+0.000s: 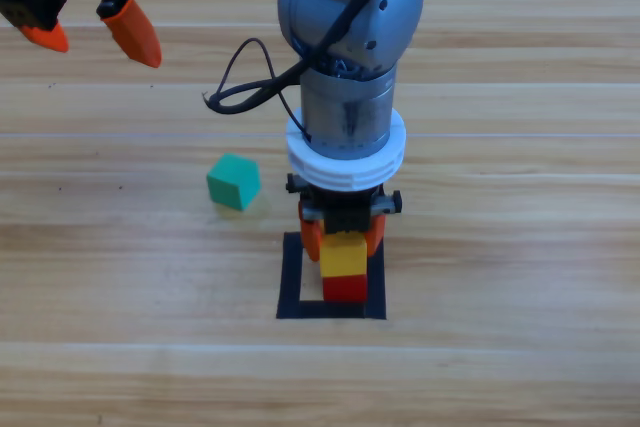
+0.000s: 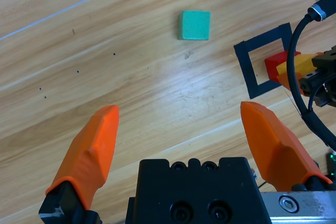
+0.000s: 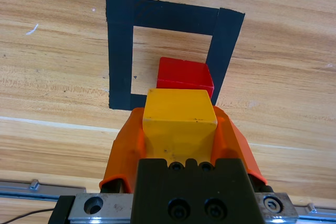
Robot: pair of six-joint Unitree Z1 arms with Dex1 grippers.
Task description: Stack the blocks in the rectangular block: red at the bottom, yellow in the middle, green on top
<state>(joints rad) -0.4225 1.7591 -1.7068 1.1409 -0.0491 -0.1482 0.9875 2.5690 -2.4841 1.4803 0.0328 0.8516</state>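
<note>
R hand (image 3: 180, 129) clamped on yellow (image 3: 179, 121), over red (image 3: 185, 74)

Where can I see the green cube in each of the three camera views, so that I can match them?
High view: the green cube lies left of centre on bare wood, up and left of the black tape square.
Left wrist view: the cube is near the top, right of centre, left of the tape square.
Right wrist view: not in it.
Shared landmark: the tape square with the red cube inside.
</note>
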